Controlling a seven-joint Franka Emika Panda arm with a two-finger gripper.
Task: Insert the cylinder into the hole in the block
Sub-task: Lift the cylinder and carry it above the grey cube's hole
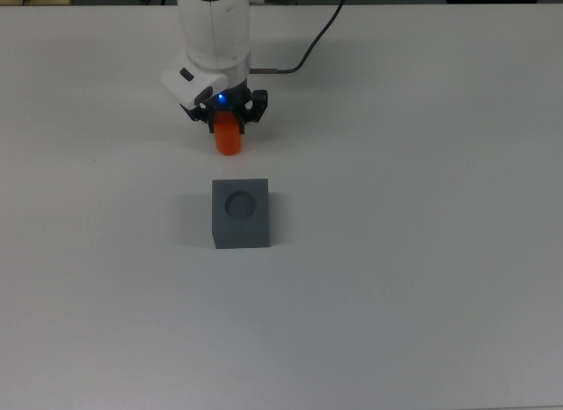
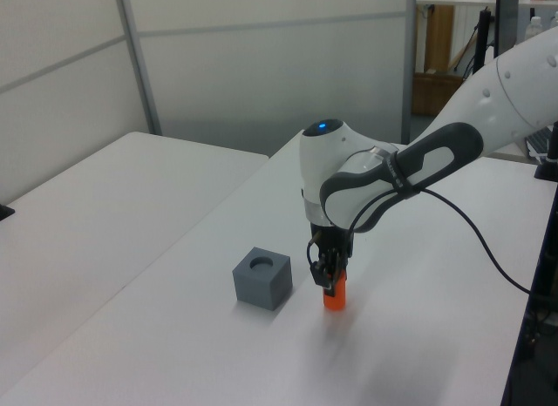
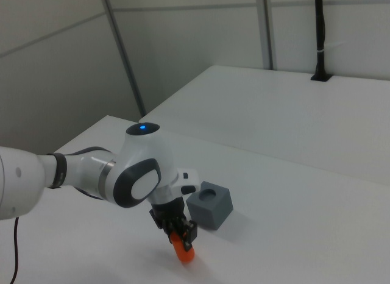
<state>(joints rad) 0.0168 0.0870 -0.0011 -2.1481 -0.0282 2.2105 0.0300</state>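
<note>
The orange-red cylinder [image 1: 230,141] stands on the white table, just beyond the block in the top view. My gripper [image 1: 228,120] has come down over its upper part, and the fingers are shut on its sides. The left view shows the cylinder [image 2: 334,294] poking out below the gripper [image 2: 328,274], its base at table level. The dark grey block [image 1: 240,215] rests on the table a short way from the cylinder, its round hole facing up with nothing in it. The right view shows the cylinder [image 3: 184,251], gripper [image 3: 180,231] and block [image 3: 210,206].
The white table [image 1: 422,252] spreads wide around both things. A black cable [image 1: 317,32] trails from the arm across the far side of the table. Another white table [image 2: 78,206] stands on the left view's left.
</note>
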